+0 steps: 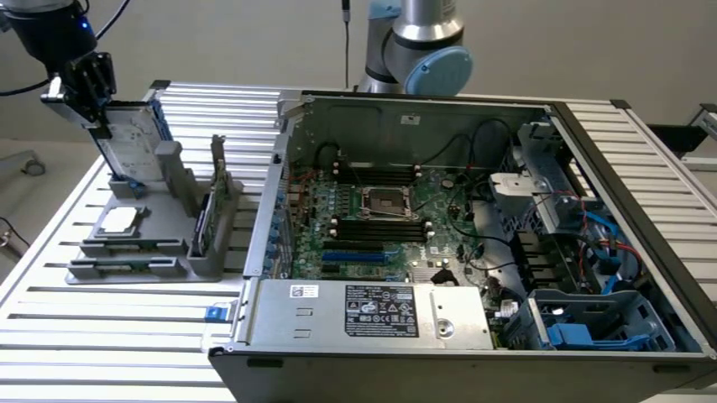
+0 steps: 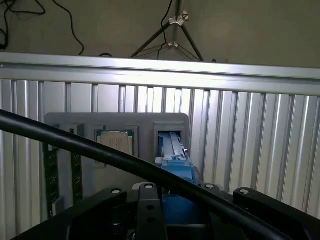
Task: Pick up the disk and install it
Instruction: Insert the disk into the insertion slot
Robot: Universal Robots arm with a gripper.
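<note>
Slatted aluminium table (image 1: 67, 336) is filling the exterior view, with an open black computer case (image 1: 448, 126) sitting at centre and right. At the upper left of the frame, the black gripper (image 1: 99, 117) is hanging over a grey plastic parts holder (image 1: 168, 252). Its jaws are looking clamped tight on the silver-grey disk in its bright blue carrier (image 1: 134, 138), which is standing nearly upright at the holder's tall slot. In the wrist view, that blue carrier is showing edge-on beside a small square silver chip (image 2: 116, 142).
</note>
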